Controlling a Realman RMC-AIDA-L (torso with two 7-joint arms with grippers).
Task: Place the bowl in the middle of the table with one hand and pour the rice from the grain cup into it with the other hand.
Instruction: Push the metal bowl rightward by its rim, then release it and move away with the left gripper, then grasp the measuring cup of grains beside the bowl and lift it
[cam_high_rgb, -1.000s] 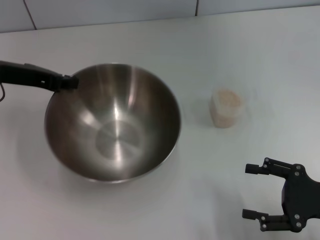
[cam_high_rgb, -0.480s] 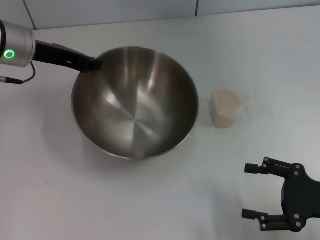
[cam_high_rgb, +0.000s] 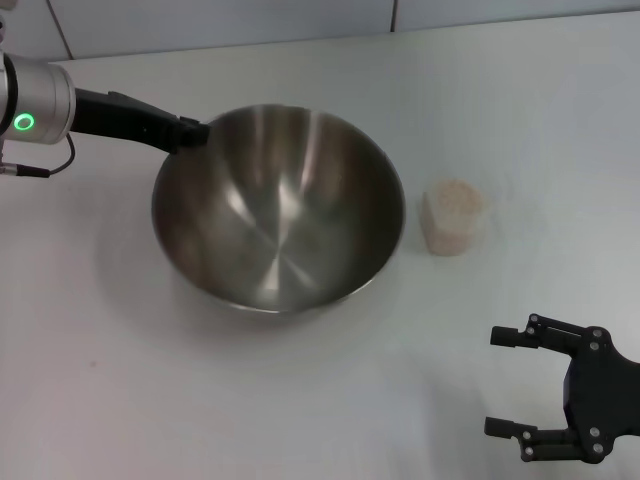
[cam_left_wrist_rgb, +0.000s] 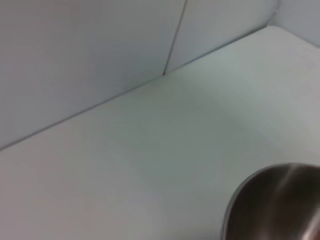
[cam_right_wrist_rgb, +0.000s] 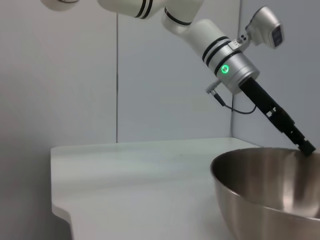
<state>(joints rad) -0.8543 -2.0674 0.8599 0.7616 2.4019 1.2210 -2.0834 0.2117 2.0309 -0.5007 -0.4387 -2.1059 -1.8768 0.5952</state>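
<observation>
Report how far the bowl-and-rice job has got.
Done: little yet; nothing is poured.
In hand: the left gripper grips the rim of the bowl, which sits tilted near the middle of the table.
Left: release the bowl, then pouring. The grain cup stands upright right of the bowl, full of rice. The right gripper waits open at the near right, untouched.

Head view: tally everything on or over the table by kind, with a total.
Bowl: 1
Grain cup of rice: 1
Pincers: 2, left pincer on the bowl's rim, right pincer open near the table's front
Total: 4
</observation>
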